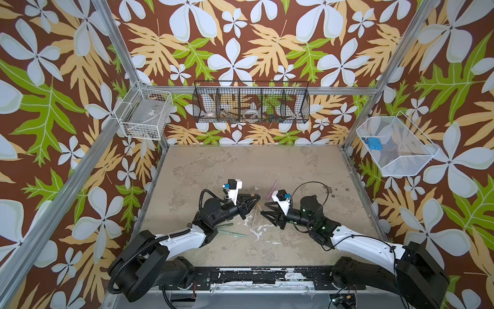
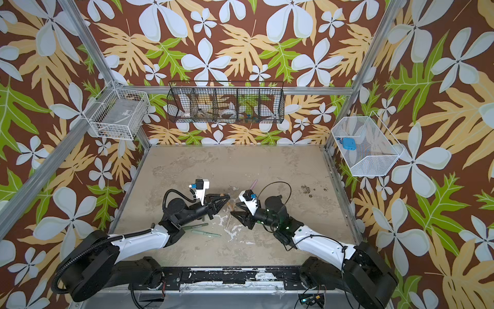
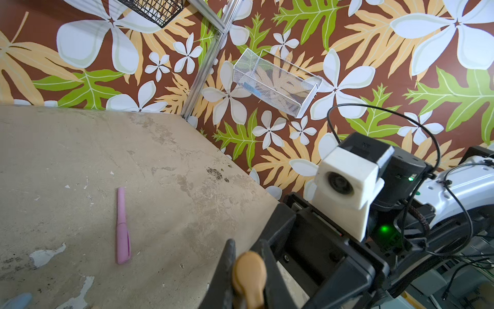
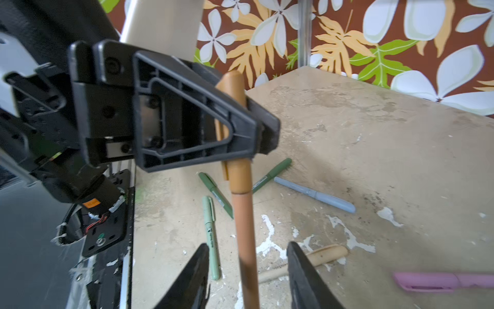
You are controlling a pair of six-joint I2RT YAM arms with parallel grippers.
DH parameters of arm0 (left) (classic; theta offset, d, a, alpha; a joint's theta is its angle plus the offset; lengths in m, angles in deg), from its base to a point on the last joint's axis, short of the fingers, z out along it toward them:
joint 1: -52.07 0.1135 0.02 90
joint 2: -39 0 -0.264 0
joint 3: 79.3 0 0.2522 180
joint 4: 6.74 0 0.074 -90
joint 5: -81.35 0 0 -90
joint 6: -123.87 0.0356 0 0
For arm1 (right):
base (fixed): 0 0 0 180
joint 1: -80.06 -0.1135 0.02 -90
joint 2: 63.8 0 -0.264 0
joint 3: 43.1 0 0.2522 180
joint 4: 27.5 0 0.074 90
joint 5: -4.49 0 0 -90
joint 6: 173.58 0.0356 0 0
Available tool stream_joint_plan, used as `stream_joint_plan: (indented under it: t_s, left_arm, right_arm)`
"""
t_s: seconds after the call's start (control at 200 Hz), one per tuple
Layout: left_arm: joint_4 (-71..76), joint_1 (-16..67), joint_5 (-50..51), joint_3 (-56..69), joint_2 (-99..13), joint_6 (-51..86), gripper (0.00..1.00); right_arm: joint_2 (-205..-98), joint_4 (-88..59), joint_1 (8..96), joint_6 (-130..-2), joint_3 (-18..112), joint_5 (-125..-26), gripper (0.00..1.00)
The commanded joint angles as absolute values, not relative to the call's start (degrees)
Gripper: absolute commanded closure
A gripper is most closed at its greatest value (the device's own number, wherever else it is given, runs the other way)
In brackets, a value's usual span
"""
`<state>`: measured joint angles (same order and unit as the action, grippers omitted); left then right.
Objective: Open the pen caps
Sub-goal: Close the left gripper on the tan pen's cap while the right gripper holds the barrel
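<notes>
My left gripper (image 4: 254,139) (image 3: 247,248) is shut on the brown pen cap (image 4: 236,171), which sits on its brown pen (image 4: 244,227) above the table. That pen's body runs between the fingers of my right gripper (image 4: 248,246), which is open, with a gap on each side. In both top views the two grippers, left (image 1: 257,198) and right (image 1: 264,208), face each other mid-table. Capped and lying on the table are a pink pen (image 3: 123,227) (image 4: 441,281), a light blue pen (image 4: 315,194), a beige pen (image 4: 320,254) and three green pens (image 4: 215,195) (image 4: 272,174) (image 4: 211,235).
A white wire basket (image 1: 144,115) hangs on the left wall and a black wire basket (image 1: 251,103) on the back wall. On the right wall is a white mesh basket (image 1: 395,145) holding a blue object. The table (image 1: 240,166) is worn, with white peeled patches.
</notes>
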<state>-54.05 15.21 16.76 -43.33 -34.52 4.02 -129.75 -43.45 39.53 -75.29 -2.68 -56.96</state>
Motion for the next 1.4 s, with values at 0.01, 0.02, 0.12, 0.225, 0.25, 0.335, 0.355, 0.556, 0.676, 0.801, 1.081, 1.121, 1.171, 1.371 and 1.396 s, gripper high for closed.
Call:
stream_joint_plan:
  t_s: [0.01, 0.02, 0.12, 0.225, 0.25, 0.335, 0.355, 0.556, 0.676, 0.801, 1.081, 1.121, 1.171, 1.371, 1.396]
  left_arm:
    - [-55.7, 15.3, 20.0, -42.8, -34.8, 5.2, 1.0]
    - [-55.6, 15.3, 20.1, -42.8, -34.9, 5.3, 1.0]
    - [-57.0, 15.3, 21.7, -42.8, -35.9, 5.5, 1.0]
    - [-59.3, 15.3, 24.3, -42.6, -37.3, 4.8, 1.0]
    - [-59.9, 15.3, 25.0, -42.5, -37.6, 4.5, 1.0]
    - [-61.7, 15.3, 26.6, -42.5, -38.4, 3.4, 1.0]
    - [-61.9, 15.3, 26.8, -42.5, -38.5, 3.2, 1.0]
    - [-62.2, 15.3, 26.2, -43.1, -37.7, 3.4, 1.0]
    - [-62.2, 15.3, 25.7, -43.1, -37.8, 3.1, 1.0]
    - [-62.2, 15.3, 24.7, -43.1, -37.9, 2.4, 1.0]
    - [-59.3, 15.3, 19.6, -43.7, -35.2, 2.2, 1.0]
    - [-58.5, 15.3, 18.7, -43.8, -34.6, 2.4, 1.0]
    - [-58.1, 15.3, 17.6, -44.1, -33.8, 2.4, 1.0]
    - [-57.3, 15.9, 15.9, -44.7, -32.1, 2.4, 1.0]
    - [-57.5, 15.9, 16.0, -44.9, -32.1, 2.4, 1.0]
  right_arm:
    - [-129.9, -45.5, 39.6, -75.9, -2.7, -52.3, 0.61]
    - [-129.9, -45.5, 39.6, -75.9, -2.7, -52.0, 0.62]
    - [-130.5, -45.2, 39.6, -76.1, -2.4, -51.9, 0.66]
    - [-131.5, -44.9, 39.5, -76.2, -2.1, -51.9, 0.68]
    - [-131.8, -44.9, 39.6, -76.2, -1.8, -51.9, 0.69]
    - [-132.7, -44.9, 39.5, -76.0, -1.3, -49.8, 0.73]
    - [-132.9, -44.9, 39.6, -75.9, -1.2, -49.5, 0.74]
    - [-133.6, -44.9, 39.6, -75.5, -1.3, -49.2, 0.83]
    - [-133.7, -44.9, 39.5, -75.6, -1.1, -49.1, 0.92]
    - [-133.8, -44.9, 39.6, -75.7, -1.0, -49.0, 1.0]
    - [-134.5, -44.0, 39.6, -75.7, -0.6, -50.4, 1.0]
    - [-134.6, -43.9, 39.6, -75.8, -0.7, -50.8, 1.0]
    - [-134.8, -43.8, 39.6, -75.8, -0.6, -51.3, 1.0]
    - [-136.1, -42.7, 39.5, -76.1, 0.1, -51.2, 1.0]
    - [-136.2, -42.7, 39.5, -76.1, 0.1, -51.0, 1.0]
